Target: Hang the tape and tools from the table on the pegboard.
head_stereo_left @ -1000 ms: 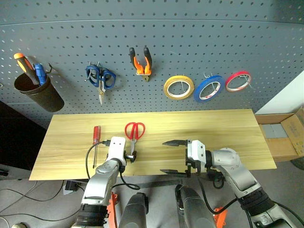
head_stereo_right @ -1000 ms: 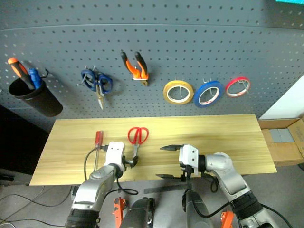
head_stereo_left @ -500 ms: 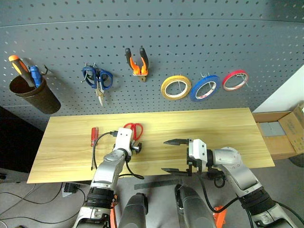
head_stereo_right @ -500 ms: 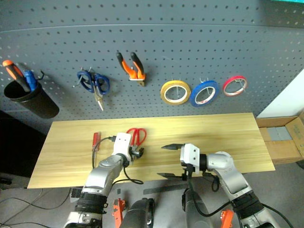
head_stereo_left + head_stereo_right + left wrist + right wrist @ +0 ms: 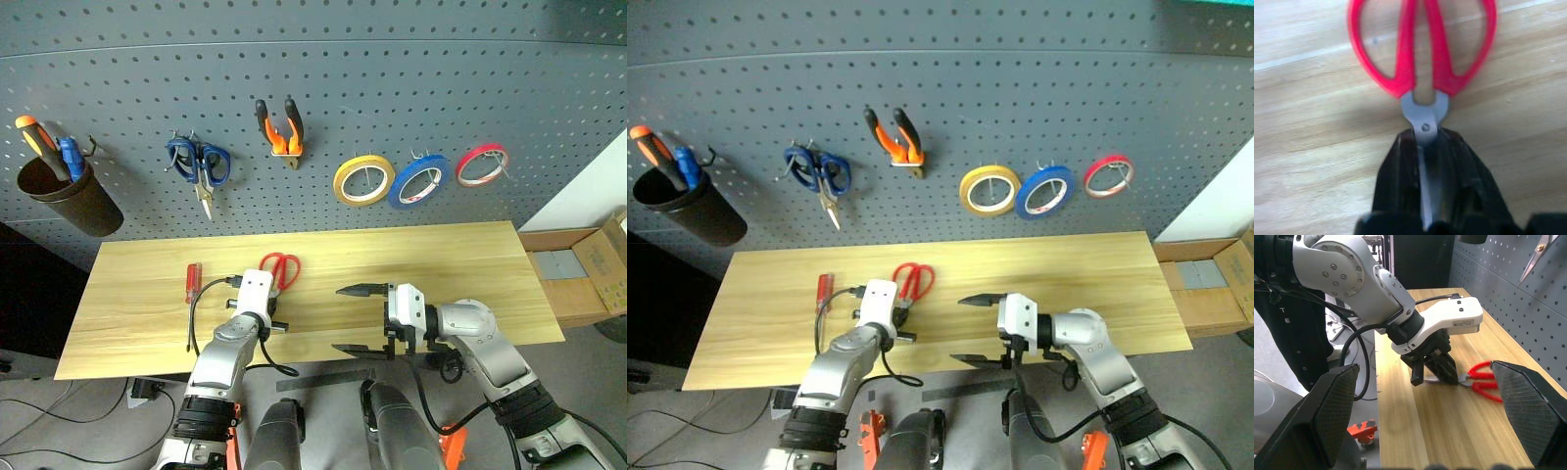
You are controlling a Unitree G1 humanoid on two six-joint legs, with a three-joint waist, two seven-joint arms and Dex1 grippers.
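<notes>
The red-handled scissors (image 5: 282, 266) lie on the table (image 5: 470, 264), handles toward the pegboard (image 5: 392, 78). My left gripper (image 5: 274, 318) is shut on the blades just behind the pivot (image 5: 1423, 110); the blades' tips are hidden between the fingers (image 5: 1400, 161). A slim red-handled screwdriver (image 5: 195, 282) lies to the scissors' left. The orange-and-black pliers (image 5: 282, 125) and the blue tape (image 5: 419, 182) hang on pegboard hooks. My right gripper (image 5: 359, 320) hovers open over the table's near edge, pointing toward the left arm, nothing between its fingers (image 5: 1334, 416).
Blue-handled scissors (image 5: 203, 162), a yellow tape roll (image 5: 363, 180) and a red tape roll (image 5: 484, 164) hang on the pegboard. A dark cup (image 5: 59, 191) at its left holds an orange-handled screwdriver. A cardboard box (image 5: 588, 274) sits beyond the table's right end.
My left gripper's fingers have closed on the scissors' blades. The right arm has stayed still. The head view has shifted slightly.
</notes>
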